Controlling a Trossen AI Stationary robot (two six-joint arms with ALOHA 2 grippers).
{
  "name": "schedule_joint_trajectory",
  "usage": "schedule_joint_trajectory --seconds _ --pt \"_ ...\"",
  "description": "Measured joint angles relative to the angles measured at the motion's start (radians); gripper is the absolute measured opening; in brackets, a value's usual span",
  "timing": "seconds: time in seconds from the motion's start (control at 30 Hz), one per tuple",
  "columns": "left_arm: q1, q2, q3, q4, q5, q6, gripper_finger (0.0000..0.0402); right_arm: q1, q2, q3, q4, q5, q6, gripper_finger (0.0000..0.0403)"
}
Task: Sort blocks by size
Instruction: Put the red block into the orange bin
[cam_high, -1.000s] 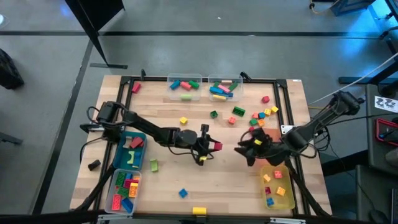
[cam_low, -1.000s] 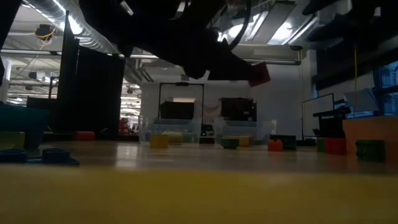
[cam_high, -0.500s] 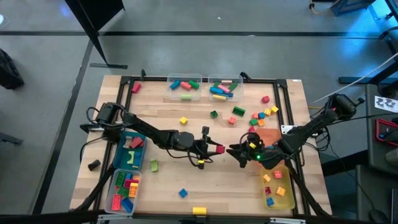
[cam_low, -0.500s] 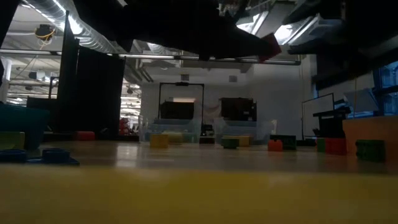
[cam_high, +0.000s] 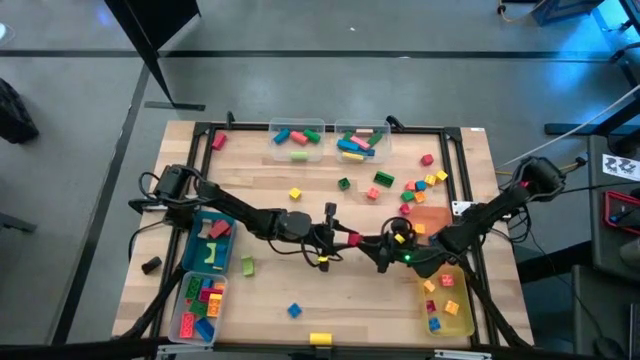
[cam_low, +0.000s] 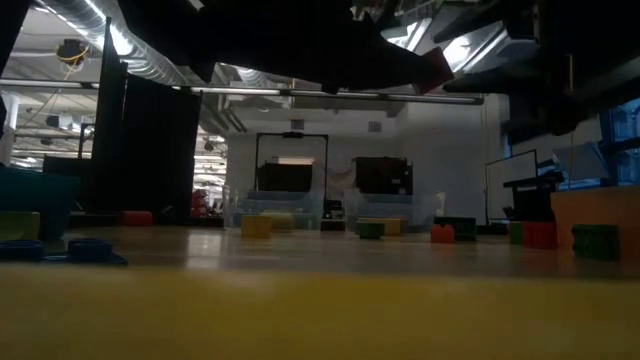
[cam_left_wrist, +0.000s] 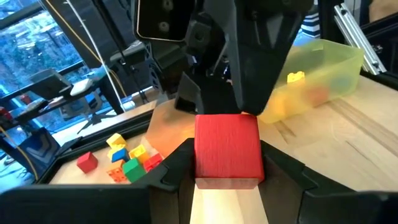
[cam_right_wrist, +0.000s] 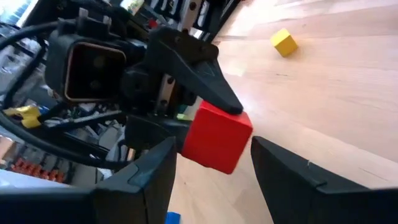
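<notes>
- Wooden surface (cam_high: 330, 300): loose blocks scattered; bins along edges.
- Left gripper (cam_high: 346, 240), mid-surface, raised: fingers pinching red cube (cam_left_wrist: 227, 149).
- Right gripper (cam_high: 378, 252) faces it; fingers spread either side of cube, not closed.
- Step, judged: arm-to-arm handover. Next: right closes, left releases, cube to yellow bin (cam_high: 462, 318).

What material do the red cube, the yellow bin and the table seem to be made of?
Red cube: probably plastic, matte, with flat even faces.
Yellow bin: translucent plastic, since blocks show through its wall.
Table: light wood or wood laminate, showing plank lines and grain.
</notes>
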Motion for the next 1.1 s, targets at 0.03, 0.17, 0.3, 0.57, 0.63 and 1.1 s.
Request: schedule_joint_trajectory --seconds 0.03,0.17,0.3,0.57,0.63,1.1 --pt "-0.001 0.000 0.000 0.000 0.000 0.000 0.0125 -0.005 0.004 0.000 0.014 0.003 0.000 0.0209" --pt "-0.006 0.000 0.000 -0.001 0.001 0.000 0.0125 -0.028 0.005 0.000 0.037 0.003 0.000 0.0209" --pt "-0.008 0.000 0.000 -0.001 0.001 0.022 0.0125 -0.064 0.005 0.000 0.038 -0.024 0.042 0.0209" --pt "-0.007 0.000 0.000 -0.011 0.001 0.027 0.0125 -0.102 0.005 0.000 0.037 -0.150 0.050 0.0209" --pt "-0.007 0.000 0.000 -0.019 0.001 0.027 0.0125 -0.102 0.005 0.000 0.034 -0.179 0.051 0.0209" --pt "-0.009 0.000 0.000 -0.027 -0.002 0.105 0.0125 -0.104 0.005 0.000 0.012 -0.183 0.068 0.0143"
